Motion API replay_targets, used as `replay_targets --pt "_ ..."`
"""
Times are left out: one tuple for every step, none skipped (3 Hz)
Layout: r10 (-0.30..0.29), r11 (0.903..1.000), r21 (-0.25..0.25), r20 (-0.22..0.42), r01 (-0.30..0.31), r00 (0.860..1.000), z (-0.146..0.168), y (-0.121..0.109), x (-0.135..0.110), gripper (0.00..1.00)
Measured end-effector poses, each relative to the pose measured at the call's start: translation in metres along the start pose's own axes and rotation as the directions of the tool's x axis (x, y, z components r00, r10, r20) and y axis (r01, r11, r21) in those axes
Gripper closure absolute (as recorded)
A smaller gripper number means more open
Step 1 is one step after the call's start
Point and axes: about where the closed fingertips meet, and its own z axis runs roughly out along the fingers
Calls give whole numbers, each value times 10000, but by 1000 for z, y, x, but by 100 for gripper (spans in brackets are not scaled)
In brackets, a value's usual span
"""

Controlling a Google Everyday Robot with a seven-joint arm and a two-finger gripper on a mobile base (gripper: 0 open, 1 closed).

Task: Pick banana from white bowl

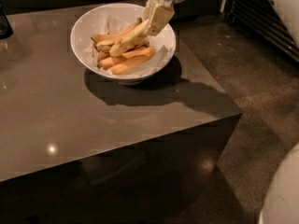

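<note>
Dark glossy table (70,125) fills the left and middle of the frame, its top throwing back small points of light. At the far upper left edge stands a dark object (3,24), too cut off to name.

Moving right, the white bowl (86,22) sits at the upper middle, near the table's back right part. It casts a broad shadow toward the lower right. It holds a loose heap of bananas lying across one another. The banana (128,40), pale and the thickest of them, lies on top, slanting from lower left up to upper right. Below it, toward the bowl's near wall, lie the orange-toned bananas (133,65), side by side. The pale one rides high because its upper right end is raised clear of the heap, while its lower left end seems to rest on the others.

At that raised end is the gripper (158,18), reaching down from the top edge over the bowl's right rim. Its fingers look pressed onto the tip of the banana, pinching it. Taking it at the end probably avoids the fruit packed around its middle, though such a hold could let it swing or slip.

Further right lies speckled dark floor (261,87), and at the lower right corner a white curve of the robot's body (282,195).
</note>
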Motion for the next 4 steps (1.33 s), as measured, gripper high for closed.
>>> replay_targets --pt "-327 9983 499 601 297 9977 -21 1 -16 100" --pt "-495 9962 770 1106 411 9926 -34 6 -23 100" --pt "-498 9962 771 1110 413 9926 -34 6 -23 100" --pt "-832 9934 919 1592 692 9837 -46 11 -41 100"
